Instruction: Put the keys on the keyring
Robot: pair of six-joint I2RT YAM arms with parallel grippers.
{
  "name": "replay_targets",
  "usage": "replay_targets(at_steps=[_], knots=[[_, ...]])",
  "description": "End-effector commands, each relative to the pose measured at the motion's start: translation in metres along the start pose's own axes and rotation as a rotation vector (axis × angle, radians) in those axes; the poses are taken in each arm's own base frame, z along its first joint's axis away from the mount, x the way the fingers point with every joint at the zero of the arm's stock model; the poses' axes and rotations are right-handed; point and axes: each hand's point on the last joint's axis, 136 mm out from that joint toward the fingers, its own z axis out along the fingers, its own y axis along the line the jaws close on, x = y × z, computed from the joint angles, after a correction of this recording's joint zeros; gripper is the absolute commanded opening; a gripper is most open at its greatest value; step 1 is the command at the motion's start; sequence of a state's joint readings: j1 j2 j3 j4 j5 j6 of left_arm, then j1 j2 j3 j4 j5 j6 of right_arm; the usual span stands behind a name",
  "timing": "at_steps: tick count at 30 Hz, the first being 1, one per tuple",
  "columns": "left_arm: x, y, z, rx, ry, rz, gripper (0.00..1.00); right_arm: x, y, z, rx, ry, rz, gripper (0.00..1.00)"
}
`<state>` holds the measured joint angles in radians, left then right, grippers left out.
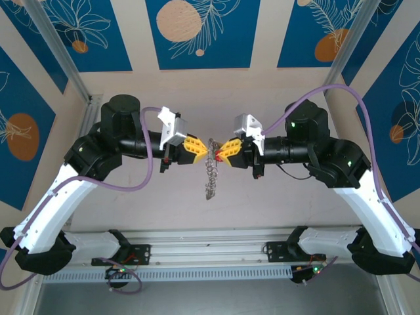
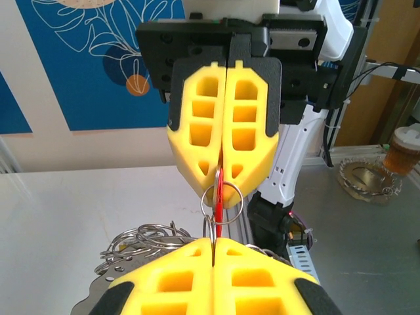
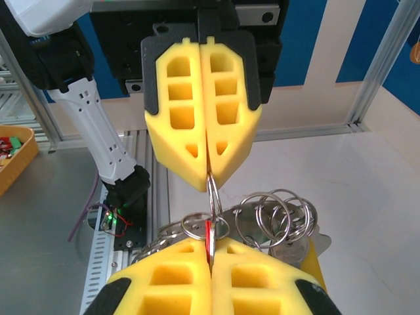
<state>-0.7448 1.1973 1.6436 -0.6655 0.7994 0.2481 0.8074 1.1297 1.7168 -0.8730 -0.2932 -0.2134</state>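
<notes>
Left wrist view: closest to the lens, the left gripper [image 2: 213,241] has its yellow fingers pressed flat together, pinching a small ring of the keyring [image 2: 141,239]. The other grey rings sag in a bunch just below the fingers. Directly opposite, tip to tip, the right gripper [image 2: 224,190] is also clamped tight, gripping the red-headed key [image 2: 219,203]. The key points toward the left gripper and crosses the small ring, which is likely why the two meet nose to nose: one steadies the ring while the other feeds the key. Whether the key is already threaded on cannot be told. Bare grey table [image 2: 65,210] runs to the far wall, and a cup [image 2: 400,147] of amber drink stands well off beyond the right arm. Right wrist view: the right gripper's own fingers are nearest, with the key a thin red sliver between their tips, touching the ring held by the left gripper opposite. Loose rings hang just beside. An orange bin [image 3: 13,154] sits well apart, beyond the left arm. Top view: the arms meet over the middle of the table with the keyring dangling between the grippers. The near rail [image 1: 197,252] and the frame posts are well apart from them, so there looks to be ample room to twist or draw back; the only tight spot is at the fingertips.
</notes>
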Motion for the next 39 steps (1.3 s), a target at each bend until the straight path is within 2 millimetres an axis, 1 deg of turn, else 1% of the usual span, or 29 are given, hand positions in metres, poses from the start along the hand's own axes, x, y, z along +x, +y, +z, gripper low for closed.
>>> replay_targets(at_steps=[1, 3, 8, 11, 13, 16, 17, 19, 20, 22, 24, 26, 27, 28, 30, 32, 35, 39], knots=[[0.011, 0.002, 0.0, -0.023, 0.027, 0.017, 0.0, -0.015, -0.005, -0.009, 0.034, -0.012, -0.028, 0.0], [0.015, 0.001, 0.001, -0.016, 0.026, 0.012, 0.0, -0.013, -0.009, -0.003, 0.036, 0.014, -0.014, 0.0], [0.016, 0.001, 0.004, -0.005, 0.011, 0.008, 0.0, -0.006, -0.017, 0.011, 0.043, 0.071, 0.011, 0.0], [0.019, 0.002, 0.005, -0.005, 0.018, 0.006, 0.0, -0.008, -0.017, 0.012, 0.043, 0.069, 0.006, 0.0], [0.024, 0.006, 0.006, -0.03, 0.036, 0.007, 0.0, -0.01, -0.018, 0.012, 0.052, 0.068, 0.004, 0.0], [0.03, 0.01, 0.004, -0.068, 0.049, 0.008, 0.0, -0.009, -0.024, 0.013, 0.074, 0.082, 0.008, 0.0], [0.032, 0.011, 0.003, -0.078, 0.051, 0.005, 0.06, -0.009, -0.026, 0.013, 0.083, 0.088, 0.009, 0.0], [0.035, 0.012, 0.001, -0.096, 0.053, 0.005, 0.28, -0.005, -0.032, 0.015, 0.108, 0.112, 0.019, 0.0], [0.036, 0.013, 0.0, -0.11, 0.055, 0.002, 0.35, -0.002, -0.036, 0.017, 0.121, 0.127, 0.028, 0.0], [0.042, 0.017, -0.003, -0.152, 0.066, -0.003, 0.46, 0.007, -0.047, 0.021, 0.153, 0.164, 0.058, 0.0], [0.051, 0.025, -0.007, -0.212, 0.084, -0.02, 0.55, 0.018, -0.058, 0.026, 0.182, 0.208, 0.084, 0.0], [0.062, 0.033, -0.014, -0.28, 0.096, -0.048, 0.61, 0.029, -0.067, 0.031, 0.199, 0.244, 0.11, 0.0], [0.069, 0.036, -0.018, -0.308, 0.099, -0.065, 0.67, 0.034, -0.071, 0.034, 0.203, 0.259, 0.123, 0.0], [0.075, 0.039, -0.021, -0.331, 0.099, -0.082, 0.76, 0.04, -0.075, 0.036, 0.208, 0.271, 0.139, 0.0], [0.086, 0.041, -0.027, -0.364, 0.094, -0.117, 0.8, 0.05, -0.082, 0.041, 0.216, 0.289, 0.171, 0.0], [0.095, 0.043, -0.033, -0.394, 0.09, -0.145, 0.86, 0.061, -0.086, 0.051, 0.205, 0.305, 0.2, 0.0], [0.108, 0.049, -0.043, -0.451, 0.089, -0.198, 0.89, 0.079, -0.092, 0.069, 0.186, 0.32, 0.247, 0.0], [0.124, 0.06, -0.054, -0.521, 0.08, -0.276, 0.99, 0.103, -0.101, 0.096, 0.168, 0.339, 0.318, 0.0]])
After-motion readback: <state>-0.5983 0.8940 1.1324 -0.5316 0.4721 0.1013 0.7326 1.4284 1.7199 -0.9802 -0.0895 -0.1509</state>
